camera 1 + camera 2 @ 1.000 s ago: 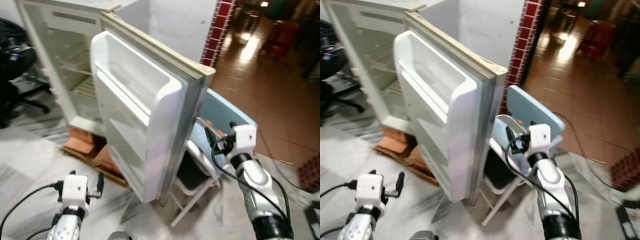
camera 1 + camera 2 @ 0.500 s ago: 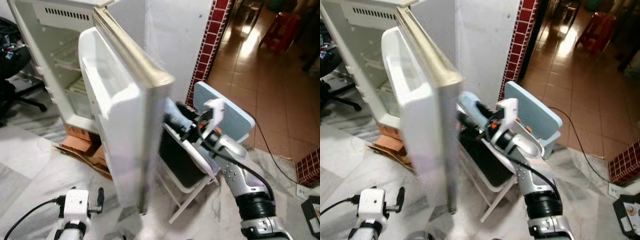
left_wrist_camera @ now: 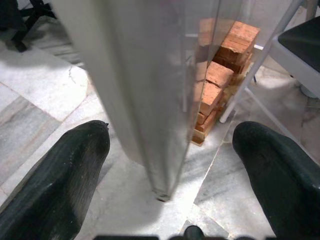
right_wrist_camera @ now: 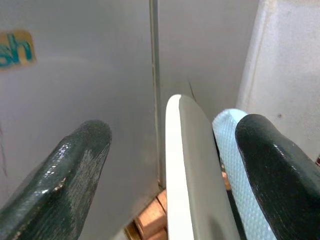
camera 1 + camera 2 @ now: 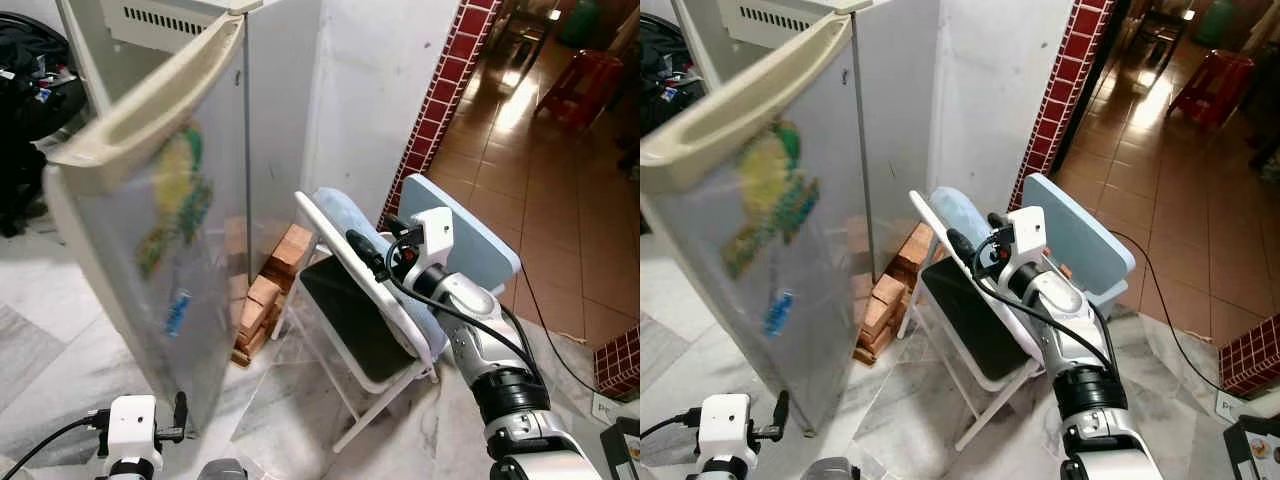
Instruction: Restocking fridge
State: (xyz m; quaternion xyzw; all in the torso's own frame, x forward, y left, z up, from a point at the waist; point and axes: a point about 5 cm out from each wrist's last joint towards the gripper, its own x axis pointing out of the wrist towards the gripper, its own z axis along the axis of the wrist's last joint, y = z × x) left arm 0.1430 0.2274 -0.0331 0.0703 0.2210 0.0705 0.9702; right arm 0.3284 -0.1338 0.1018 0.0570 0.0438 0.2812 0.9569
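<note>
1. While the fridge door stands swung out from the fridge, its outer face with coloured stickers turned toward the camera, it rises as a tall panel with its long axis upright, left of centre in the head views.
2. Its lower corner hangs just above the marble floor, and the left gripper sits low beside that corner, fingers spread wide apart and holding nothing; in the left wrist view the door's bottom edge lies between the two fingers.
3. To the door's right, the right gripper is raised at mid height, fingers likewise parted and empty, pointing toward the door's face with the back of a folding chair between them (the chair leans by the white wall).
4. By my judgement the coming move turns on this: the door lies to the left of the right gripper and directly ahead of the left one, so the left arm is nearer.
5. Beyond, a stack of bricks sits under the fridge, and a brown tiled corridor opens at right.
</note>
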